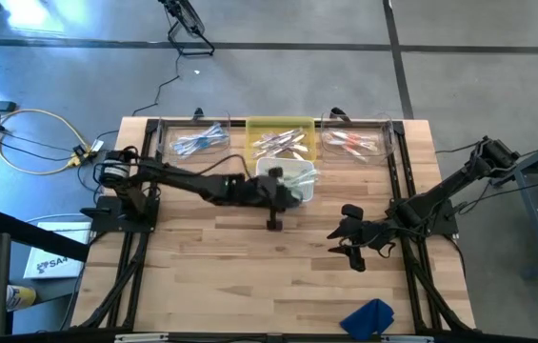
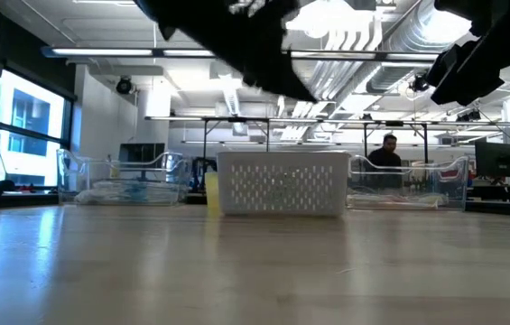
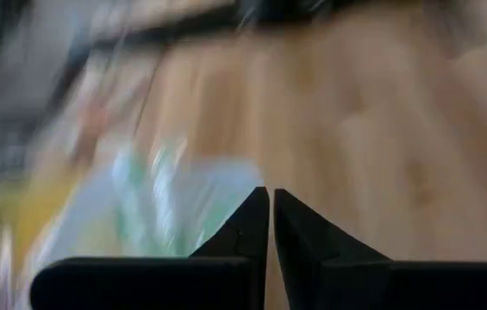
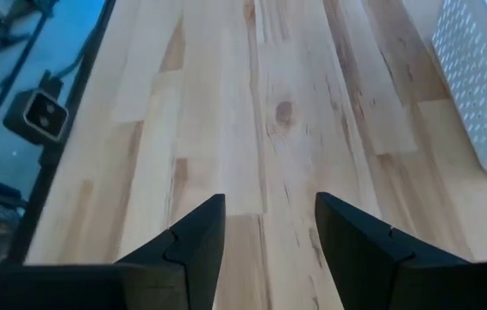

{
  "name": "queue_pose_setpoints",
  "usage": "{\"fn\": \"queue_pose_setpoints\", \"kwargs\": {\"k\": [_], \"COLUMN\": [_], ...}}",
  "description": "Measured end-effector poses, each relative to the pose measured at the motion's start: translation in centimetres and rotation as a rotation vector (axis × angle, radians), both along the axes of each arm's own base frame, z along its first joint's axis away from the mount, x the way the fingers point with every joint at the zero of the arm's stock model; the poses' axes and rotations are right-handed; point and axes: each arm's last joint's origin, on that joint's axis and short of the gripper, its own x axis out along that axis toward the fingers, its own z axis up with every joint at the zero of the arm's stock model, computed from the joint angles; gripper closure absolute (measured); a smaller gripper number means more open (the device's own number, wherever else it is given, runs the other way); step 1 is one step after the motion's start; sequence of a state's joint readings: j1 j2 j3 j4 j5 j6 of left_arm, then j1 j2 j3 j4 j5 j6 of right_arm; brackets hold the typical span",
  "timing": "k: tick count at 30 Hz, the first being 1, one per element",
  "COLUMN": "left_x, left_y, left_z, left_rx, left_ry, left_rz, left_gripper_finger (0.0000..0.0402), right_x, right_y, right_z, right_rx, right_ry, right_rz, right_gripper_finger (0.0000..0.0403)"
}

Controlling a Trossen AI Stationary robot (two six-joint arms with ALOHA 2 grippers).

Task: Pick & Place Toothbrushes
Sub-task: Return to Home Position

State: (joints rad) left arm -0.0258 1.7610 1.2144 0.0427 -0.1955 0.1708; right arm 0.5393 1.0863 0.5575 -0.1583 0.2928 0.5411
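Wooden table [image 1: 211,255], open office [image 2: 101,99] behind. Toothbrushes [image 1: 280,144] lie jumbled, roughly crosswise, in the far bins [image 1: 281,121]. My left gripper [image 3: 271,196] is pinched together, right gripper [image 4: 269,207] spread.

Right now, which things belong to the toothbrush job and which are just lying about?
Job: toothbrushes in the far bins; white bin; left gripper near it, fingers shut; right gripper over bare table, fingers open.
Lying about: blue cloth at the near edge; yellow cable off the table.

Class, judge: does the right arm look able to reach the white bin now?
Probably yes: only bare table separates the right gripper from the bin, though the left arm overhangs it.
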Motion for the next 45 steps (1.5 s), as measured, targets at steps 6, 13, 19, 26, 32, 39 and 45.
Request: {"fn": "queue_pose_setpoints", "kwargs": {"k": [6, 13, 19, 26, 32, 39, 45], "left_x": [-0.5, -1.4, -2.3, -2.9, -3.2, -4.1, -4.8], "left_y": [-5.4, -9.3, -9.5, -9.8, -9.9, -9.5, -9.2], "left_z": [1.1, 0.9, 2.9, 4.4, 4.5, 5.7, 6.5], "left_rx": [0.187, 0.249, 0.256, 0.353, 0.383, 0.409, 0.418], "left_ry": [-0.039, -0.029, -0.079, -0.138, -0.129, -0.122, -0.114], "left_rz": [-0.326, -0.457, -0.451, -0.499, -0.506, -0.474, -0.458], "left_gripper_finger": [0.0384, 0.0384, 0.0384, 0.0384, 0.0384, 0.0384, 0.0384], "right_x": [0.3, 0.8, 0.4, -1.7, -4.2, -6.8, -8.3], "right_y": [0.0, 0.2, 0.0, -0.5, -0.9, -2.1, -3.1], "right_z": [0.4, 1.9, 2.9, 5.7, 6.8, 5.8, 5.2], "right_rx": [0.028, 0.027, 0.032, 0.009, 0.041, 0.091, 0.127], "right_ry": [-0.052, -0.205, -0.261, -0.412, -0.488, -0.554, -0.614], "right_rz": [-0.031, -0.010, 0.005, 0.098, 0.220, 0.245, 0.255], "right_gripper_finger": [0.0229, 0.0229, 0.0229, 0.0229, 0.0229, 0.0229, 0.0229]}}
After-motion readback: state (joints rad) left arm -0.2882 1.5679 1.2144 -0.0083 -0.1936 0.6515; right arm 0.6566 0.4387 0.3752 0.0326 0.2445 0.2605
